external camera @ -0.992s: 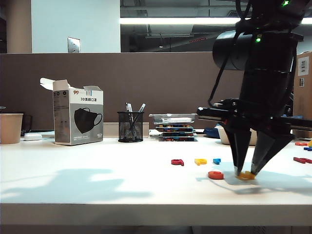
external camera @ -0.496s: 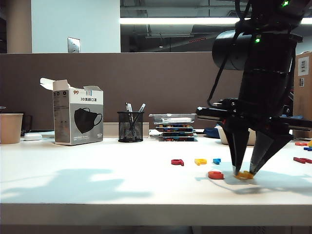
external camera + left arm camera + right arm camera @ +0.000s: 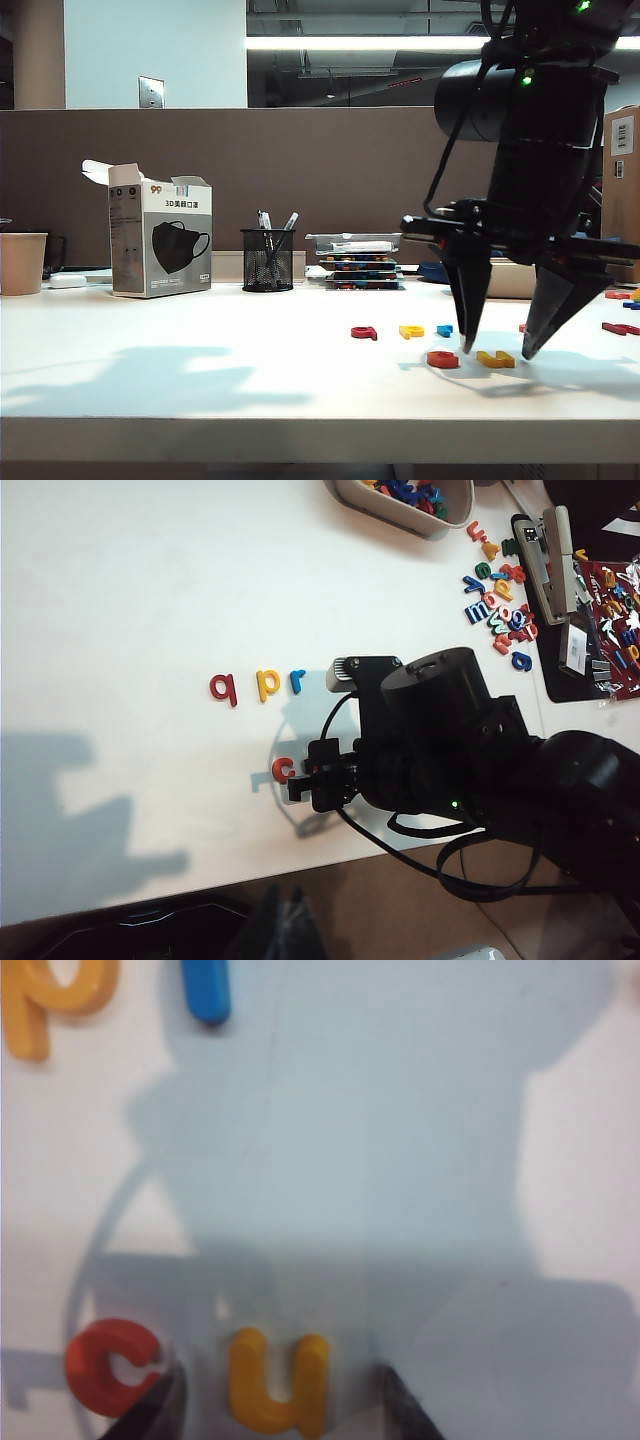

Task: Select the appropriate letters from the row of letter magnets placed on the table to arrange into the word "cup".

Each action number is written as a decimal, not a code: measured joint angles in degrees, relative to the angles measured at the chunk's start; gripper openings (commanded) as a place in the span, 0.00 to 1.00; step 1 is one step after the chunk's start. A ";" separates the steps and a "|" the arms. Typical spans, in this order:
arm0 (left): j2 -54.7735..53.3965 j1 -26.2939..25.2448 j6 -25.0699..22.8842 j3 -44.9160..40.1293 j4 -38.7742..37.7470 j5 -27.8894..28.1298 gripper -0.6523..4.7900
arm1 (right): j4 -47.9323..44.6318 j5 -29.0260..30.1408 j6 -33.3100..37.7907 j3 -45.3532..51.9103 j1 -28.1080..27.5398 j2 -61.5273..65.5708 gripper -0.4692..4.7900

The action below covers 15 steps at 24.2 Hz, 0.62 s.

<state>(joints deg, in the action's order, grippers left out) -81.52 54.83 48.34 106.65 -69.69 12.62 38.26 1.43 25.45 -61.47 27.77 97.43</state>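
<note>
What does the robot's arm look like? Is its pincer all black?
Yes. The right pincer has two black, pointed, wedge-shaped fingers below a fat black cylinder-shaped arm. Black cables loop beside it, and small green lights glow near the top. The left pincer is just a dark blur at the bottom edge of its wrist camera's view, which also shows the same black arm with a silver tab.

office workspace: brown cubicle partition (image 3: 300, 160), mesh pen cup (image 3: 267, 260), boxed face masks (image 3: 160, 245), stapler (image 3: 550, 555), paper cup (image 3: 22, 262), overhead strip lighting (image 3: 360, 43).
</note>
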 measured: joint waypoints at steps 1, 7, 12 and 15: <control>0.00 0.00 0.00 0.00 0.00 0.00 0.11 | 0.15 0.09 -0.02 -0.68 0.00 0.00 0.54; 0.00 0.00 0.00 0.00 0.00 0.00 0.11 | 3.80 0.09 -0.46 -5.31 0.00 0.09 0.53; 0.00 0.00 0.00 0.00 0.00 0.00 0.11 | 8.85 0.09 -1.31 -13.11 0.00 0.13 0.53; 0.00 0.00 0.00 0.00 0.00 0.00 0.11 | 12.46 0.07 -1.33 -18.64 0.00 0.17 0.53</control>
<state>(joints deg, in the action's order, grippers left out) -81.52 54.83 48.34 106.65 -69.69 12.62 50.72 1.50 24.12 -80.12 27.77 97.60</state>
